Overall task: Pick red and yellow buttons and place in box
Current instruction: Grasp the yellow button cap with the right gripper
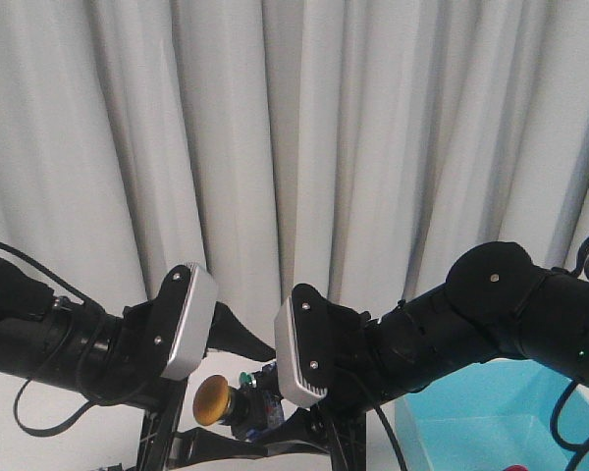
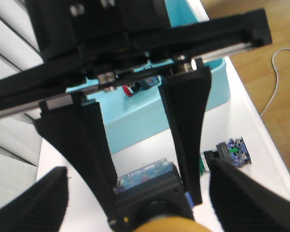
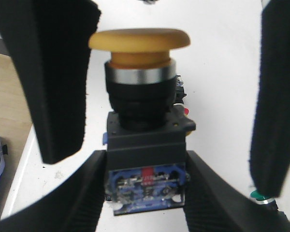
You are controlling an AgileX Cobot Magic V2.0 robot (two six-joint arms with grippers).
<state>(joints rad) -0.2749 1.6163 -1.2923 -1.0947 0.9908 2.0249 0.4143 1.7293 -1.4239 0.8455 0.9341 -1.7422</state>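
- Yellow-orange domed push-button (image 3: 140,38) on a short dark body sits low and left of centre in the front view, between my two arms, with its cap turned toward my left arm.
- My right pincer (image 3: 145,162) is clenched on its square black base. My left pincer (image 2: 137,191) is released, its pads wide on either side of the cap and clear of it.
- My arms hide most of the white table (image 2: 150,150).
- The light blue plastic bin (image 1: 471,422) lies lower right, with a red-capped piece (image 2: 129,89) inside.
- A green-capped switch (image 2: 229,152) lies on the table near the bin.
- The yellow cap is matte, over a silver collar, a black barrel and a blue terminal block.
- A small red tag there is too blurred to read.
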